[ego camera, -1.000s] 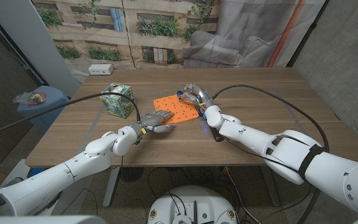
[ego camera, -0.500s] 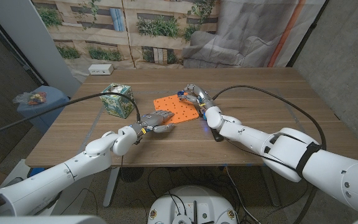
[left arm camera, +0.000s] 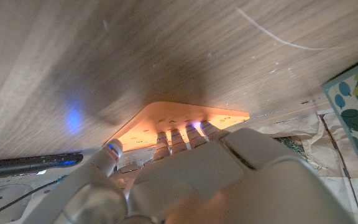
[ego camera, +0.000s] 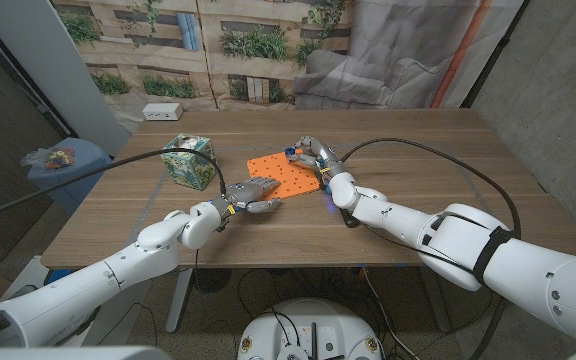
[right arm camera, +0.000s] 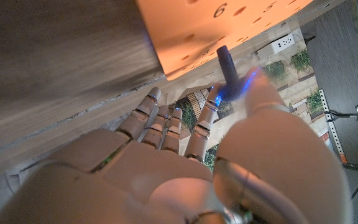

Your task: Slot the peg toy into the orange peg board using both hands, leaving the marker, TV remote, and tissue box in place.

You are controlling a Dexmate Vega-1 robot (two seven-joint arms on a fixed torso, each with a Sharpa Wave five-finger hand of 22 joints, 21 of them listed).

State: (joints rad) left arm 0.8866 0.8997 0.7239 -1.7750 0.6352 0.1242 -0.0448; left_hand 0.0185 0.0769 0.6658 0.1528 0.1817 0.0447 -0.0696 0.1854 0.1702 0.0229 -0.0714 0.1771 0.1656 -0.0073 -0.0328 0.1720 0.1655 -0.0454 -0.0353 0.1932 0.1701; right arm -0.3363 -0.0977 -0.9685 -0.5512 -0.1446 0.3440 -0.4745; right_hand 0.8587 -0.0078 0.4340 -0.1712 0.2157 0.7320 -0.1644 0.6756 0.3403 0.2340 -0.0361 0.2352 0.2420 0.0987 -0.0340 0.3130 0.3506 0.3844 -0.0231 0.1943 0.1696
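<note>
The orange peg board [ego camera: 280,172] lies flat at the table's middle. My right hand [ego camera: 314,153] hovers over its far right corner and pinches a small dark-blue peg [right arm camera: 226,64] between thumb and a finger, just off the board's numbered, holed edge [right arm camera: 229,22]. In the right wrist view the other fingers of the right hand [right arm camera: 166,162] are spread. At the board's near left corner my left hand [ego camera: 251,193] presses down, its fingertips [left arm camera: 185,134] lying on the board's edge [left arm camera: 185,117] with nothing gripped.
A leaf-patterned tissue box [ego camera: 189,160] stands left of the board, close to my left forearm. A dark slim marker-like thing [left arm camera: 30,165] lies near the board's right edge [ego camera: 325,187]. A white power strip [ego camera: 160,110] sits at the far left edge.
My right forearm has edged slightly to the left. The peg, the board and my left hand stay where they were.
</note>
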